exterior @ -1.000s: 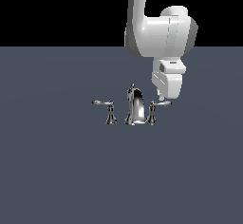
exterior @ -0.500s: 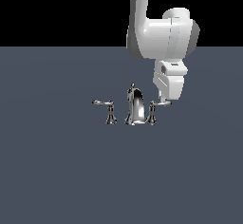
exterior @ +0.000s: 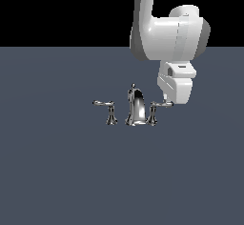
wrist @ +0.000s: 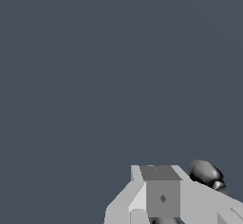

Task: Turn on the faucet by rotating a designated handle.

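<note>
The chrome faucet [exterior: 136, 107] stands on the grey floor, an arched spout with a knob on top. The handle [exterior: 160, 106] is the lever on a flared post at the exterior view's right of the spout, its arm pointing right. My gripper [exterior: 167, 100] hangs from the white hand right at the tip of that lever arm, seemingly touching it. The fingertips just show below the hand in the exterior view. In the wrist view the grey fingers [wrist: 161, 197] sit pressed together, with a rounded chrome part [wrist: 207, 173] beside them. Nothing is held between them.
A mirror-image chrome lever [exterior: 105, 105] stands at the exterior view's left of the spout, pointing left. The flat grey floor [exterior: 62, 171] stretches all around the faucet. The white arm [exterior: 167, 33] rises above the handle.
</note>
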`<state>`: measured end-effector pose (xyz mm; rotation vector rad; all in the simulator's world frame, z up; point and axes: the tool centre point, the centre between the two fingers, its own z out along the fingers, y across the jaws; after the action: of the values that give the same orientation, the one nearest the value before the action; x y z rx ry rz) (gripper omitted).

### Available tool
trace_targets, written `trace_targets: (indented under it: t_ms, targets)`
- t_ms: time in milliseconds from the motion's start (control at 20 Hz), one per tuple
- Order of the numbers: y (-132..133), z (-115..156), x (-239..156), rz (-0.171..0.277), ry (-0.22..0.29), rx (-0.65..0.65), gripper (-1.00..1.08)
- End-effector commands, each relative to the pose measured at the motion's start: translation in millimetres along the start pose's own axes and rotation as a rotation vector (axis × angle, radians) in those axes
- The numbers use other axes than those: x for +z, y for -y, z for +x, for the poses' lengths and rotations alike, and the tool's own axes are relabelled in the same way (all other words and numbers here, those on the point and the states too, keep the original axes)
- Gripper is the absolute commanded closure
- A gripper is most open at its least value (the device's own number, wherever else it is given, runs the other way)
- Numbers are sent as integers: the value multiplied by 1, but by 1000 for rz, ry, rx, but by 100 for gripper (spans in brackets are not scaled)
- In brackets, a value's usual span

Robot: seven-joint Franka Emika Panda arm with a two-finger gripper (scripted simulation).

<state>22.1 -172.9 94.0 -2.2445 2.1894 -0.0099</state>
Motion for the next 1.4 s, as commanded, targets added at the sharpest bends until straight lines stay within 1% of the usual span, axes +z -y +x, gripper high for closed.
trace_targets:
  t_ms: [0, 50, 100, 950, 1050, 1350]
  targets:
    - [-14, 9, 0, -9, 0, 10, 108]
    - [-14, 9, 0, -9, 0, 10, 108]
    - [-5, 0, 0, 1, 1, -4, 108]
    - [-61, -10, 0, -9, 0, 9, 108]
    - [-57, -6, -1, -4, -2, 14, 108]
    - [-68, -30, -1, -6, -1, 12, 108]
